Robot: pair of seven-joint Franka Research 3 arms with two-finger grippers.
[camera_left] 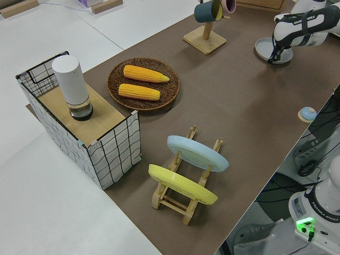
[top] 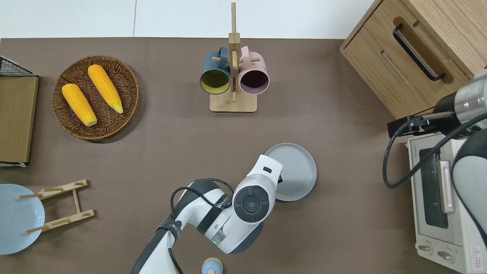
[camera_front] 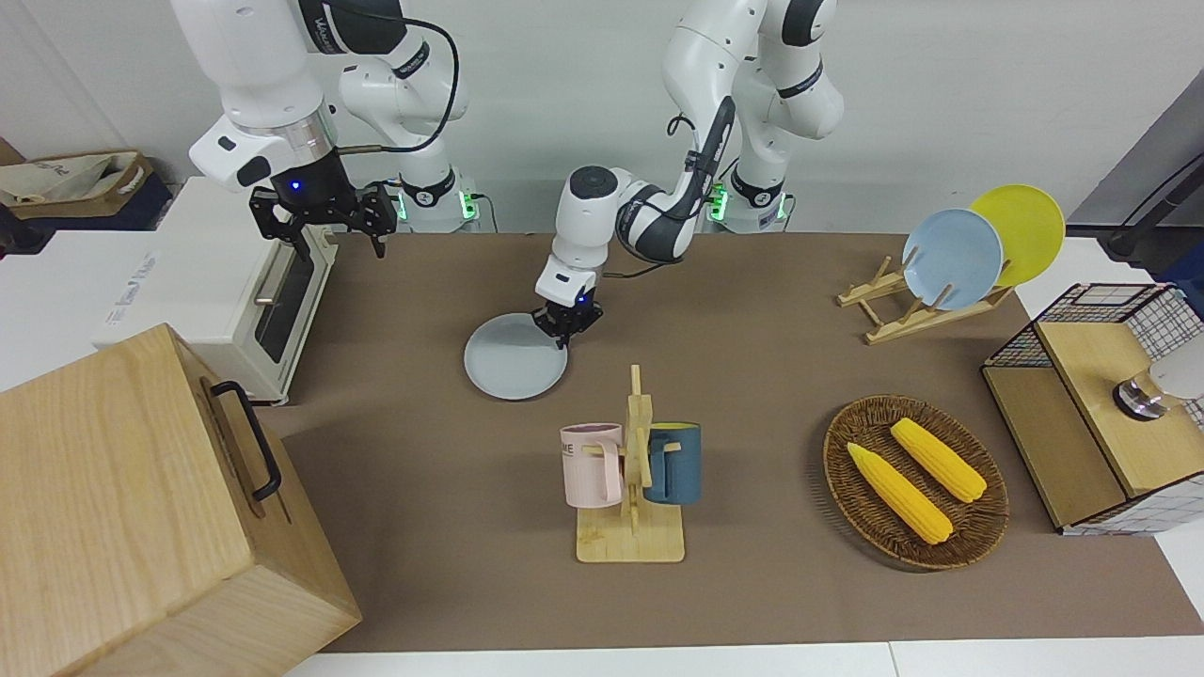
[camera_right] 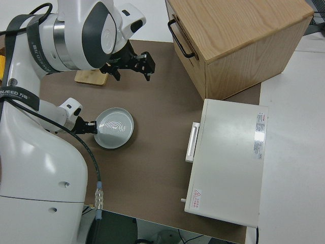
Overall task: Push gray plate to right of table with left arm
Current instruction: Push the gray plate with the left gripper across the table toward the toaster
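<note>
The gray plate [top: 295,171] lay flat on the table [top: 342,236] near mid-length, nearer the robots than the mug stand [top: 233,76], which stood at about 11 o'clock from it in the overhead view. The left gripper [camera_front: 567,324] was down at the plate's rim on the side toward the left arm's end, at about 8 o'clock on the plate overhead; its fingers were shut. The right arm was parked, its gripper [camera_front: 324,214] with fingers spread wide and holding nothing. The toaster oven [top: 443,198] stood at 3 o'clock from the plate overhead and the wooden cabinet [top: 418,49] at about 1 o'clock, both well apart from it. Probable failures: a contact set off the plate's centre line would likely spin the plate and let it slide sideways off the fingers; fingers riding too high could slip over the low rim; an overlong stroke could drive the plate against the toaster oven
</note>
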